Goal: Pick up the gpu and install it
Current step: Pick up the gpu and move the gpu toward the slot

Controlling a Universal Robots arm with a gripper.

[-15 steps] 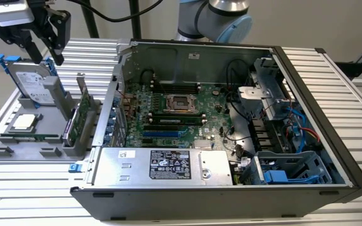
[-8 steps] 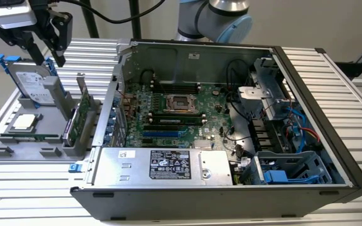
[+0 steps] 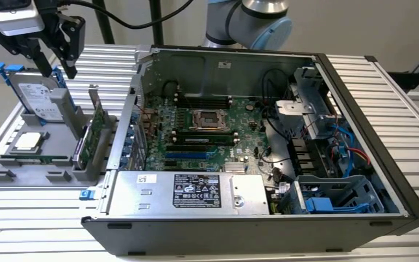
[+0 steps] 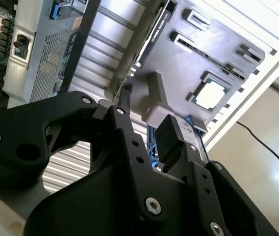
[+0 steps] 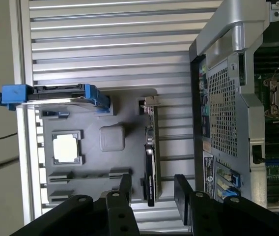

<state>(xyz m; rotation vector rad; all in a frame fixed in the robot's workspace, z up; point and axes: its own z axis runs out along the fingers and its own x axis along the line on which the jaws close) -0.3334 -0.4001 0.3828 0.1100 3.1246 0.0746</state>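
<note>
Black jaws hang open and empty above the thin green gpu card (image 3: pixel 93 136), upright in its grey plastic holder (image 3: pixel 28 177); a skewed descent could clip its silver end bracket (image 3: pixel 93 98)

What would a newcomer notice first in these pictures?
The big open black computer case with its green motherboard sits in the exterior view's middle. At that view's left, the black gripper hangs open above a grey tray holding the upright green gpu.
</note>
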